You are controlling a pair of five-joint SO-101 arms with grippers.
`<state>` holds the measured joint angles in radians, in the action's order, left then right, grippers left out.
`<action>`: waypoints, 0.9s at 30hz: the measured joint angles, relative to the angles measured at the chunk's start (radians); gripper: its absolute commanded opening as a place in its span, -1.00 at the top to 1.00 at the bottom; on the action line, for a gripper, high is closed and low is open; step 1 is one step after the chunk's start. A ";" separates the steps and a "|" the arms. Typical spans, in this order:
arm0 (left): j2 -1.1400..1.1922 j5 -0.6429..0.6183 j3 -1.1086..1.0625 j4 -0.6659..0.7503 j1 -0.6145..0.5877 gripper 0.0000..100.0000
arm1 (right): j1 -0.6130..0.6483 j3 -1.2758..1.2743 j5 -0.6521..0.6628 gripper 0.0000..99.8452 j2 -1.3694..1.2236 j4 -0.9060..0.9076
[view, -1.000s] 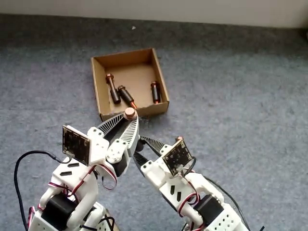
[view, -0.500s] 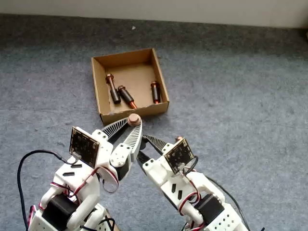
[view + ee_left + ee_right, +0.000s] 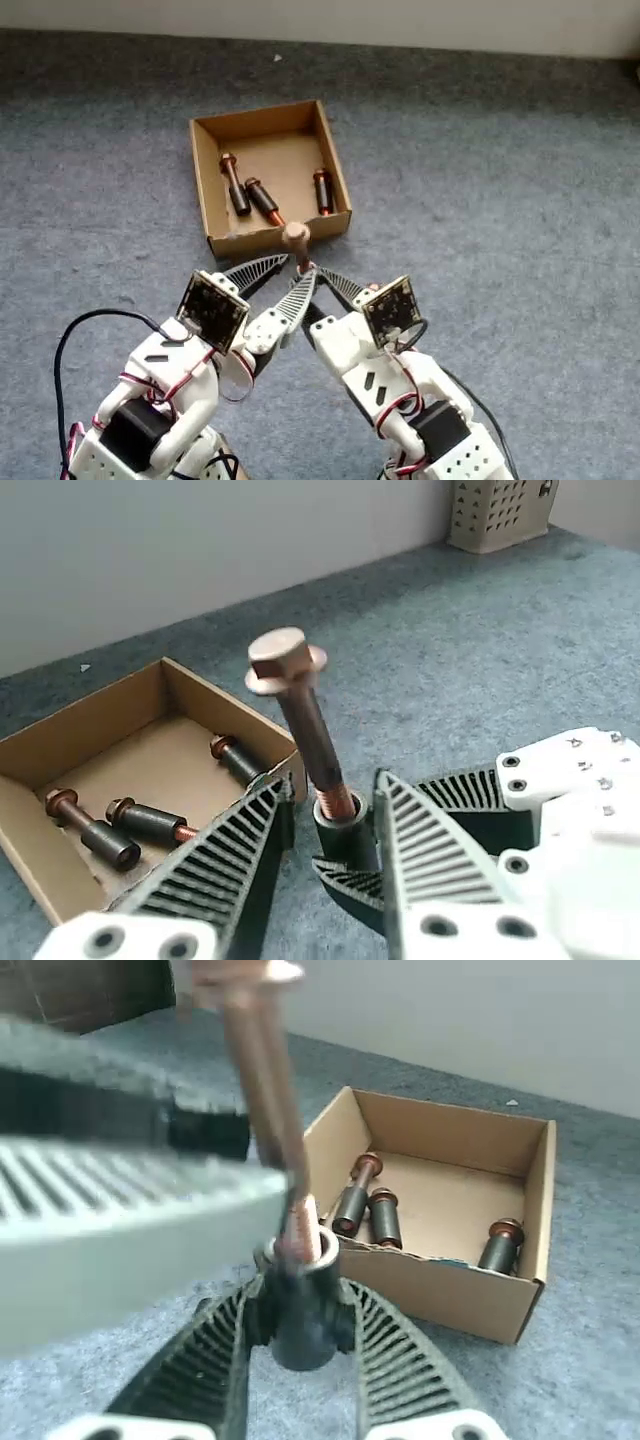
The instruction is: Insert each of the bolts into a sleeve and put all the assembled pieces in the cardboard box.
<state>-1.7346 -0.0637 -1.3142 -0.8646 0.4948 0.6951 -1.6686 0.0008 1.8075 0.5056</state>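
Both arms lean forward from the near side and angle inward, so that their tools come together tip to tip in the space between them. The left arm (image 3: 150, 400) slants toward its neighbour, and the left tool (image 3: 333, 780) at its end points ahead, away from the bases. That tool is slack, its fingers spread apart. The right arm (image 3: 410, 400) slants the opposite way, and the right tool (image 3: 300, 1300) sits just beneath the tip of the left one. Its ribbed fingers (image 3: 395, 1360) are drawn in snug on either side of a dark sleeve (image 3: 300, 1335), pinching it upright.
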 measured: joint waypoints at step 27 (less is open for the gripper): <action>-0.015 0.068 0.146 -0.166 -0.285 0.62 | -0.121 -0.006 -0.008 0.99 0.006 0.000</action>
<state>-1.7499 0.0038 -1.1684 -1.0303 0.2094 0.5738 -1.6747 -0.0069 1.8136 0.5056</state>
